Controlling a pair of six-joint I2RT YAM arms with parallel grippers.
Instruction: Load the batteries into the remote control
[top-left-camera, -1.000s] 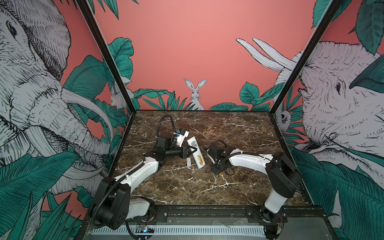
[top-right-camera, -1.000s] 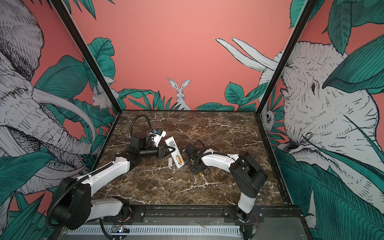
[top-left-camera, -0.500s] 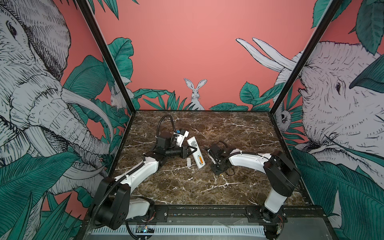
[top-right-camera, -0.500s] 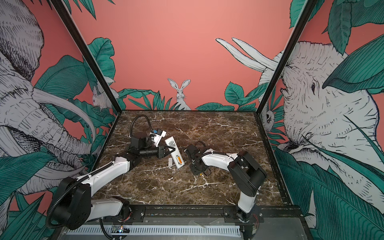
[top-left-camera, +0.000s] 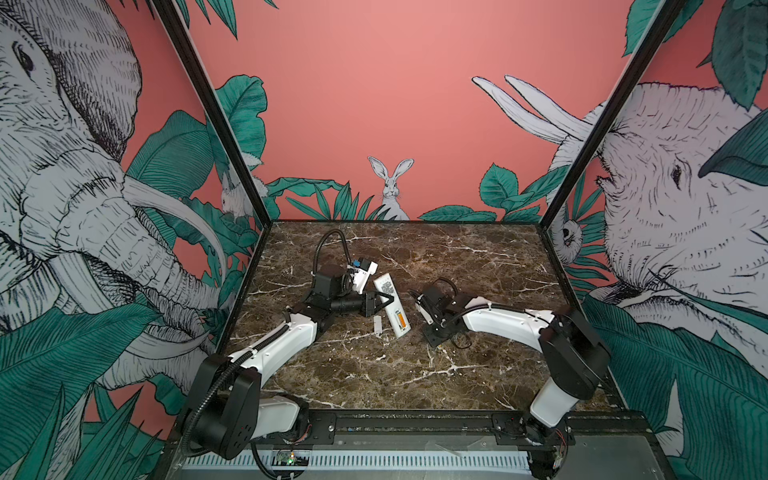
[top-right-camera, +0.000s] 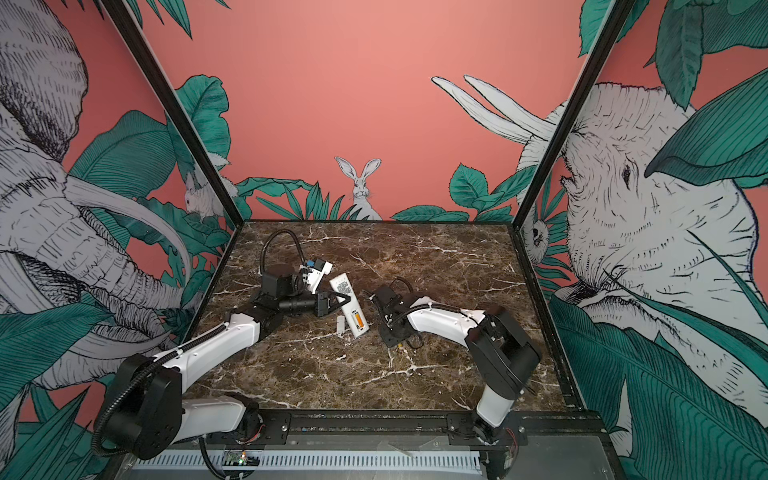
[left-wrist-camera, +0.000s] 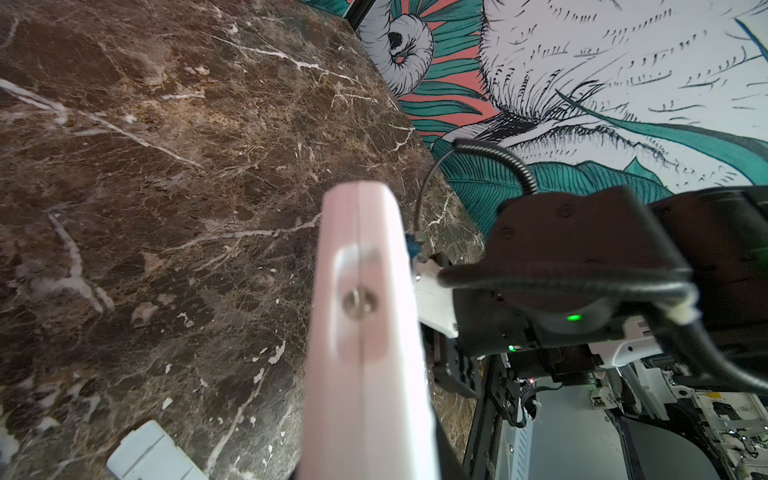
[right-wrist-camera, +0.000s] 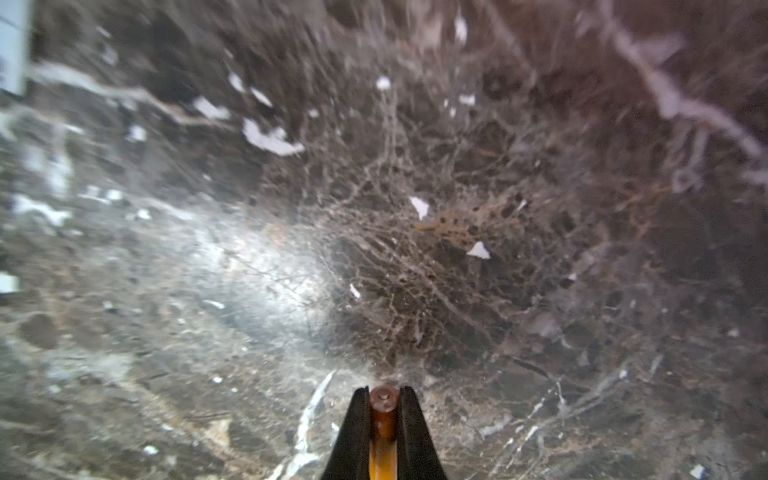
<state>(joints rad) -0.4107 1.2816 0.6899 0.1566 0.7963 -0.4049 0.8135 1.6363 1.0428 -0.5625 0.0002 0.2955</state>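
Two arms: both work near the middle of the dark brown marble table (top-left-camera: 374, 374), one on each side of the job.
Where the remote is: the slim white plastic remote control (top-left-camera: 392, 305) sits near the middle of the table, back side up. That way its dark printed label and its open slot face the ceiling. I cannot tell if it lies flat on the table or is lifted a little.
Left side: the left jaws are pressed tight on the front and back of the remote control. I think they hold it so it cannot slide or spin when something is pushed in.
In the slot: the first battery (top-left-camera: 401, 320), a tiny thin orange tube, already lies in the slot, at the end nearest the arms' bases.
Right side: the right jaws are pinching the second battery (right-wrist-camera: 382, 411), also tiny, thin and orange, by its sides. Its metal end pokes out past the tips. They hang low over bare table, near the remote control but not touching it.
Cover: a small loose white plastic cover (top-left-camera: 377, 324) lies on the table just beside the remote control, by the left jaws. There it leaves the slot open.
How far: about half done, I think.
Next: the second battery likely needs carrying over and lining up with the slot.
Watch out: it is smooth and round, so it may slip.
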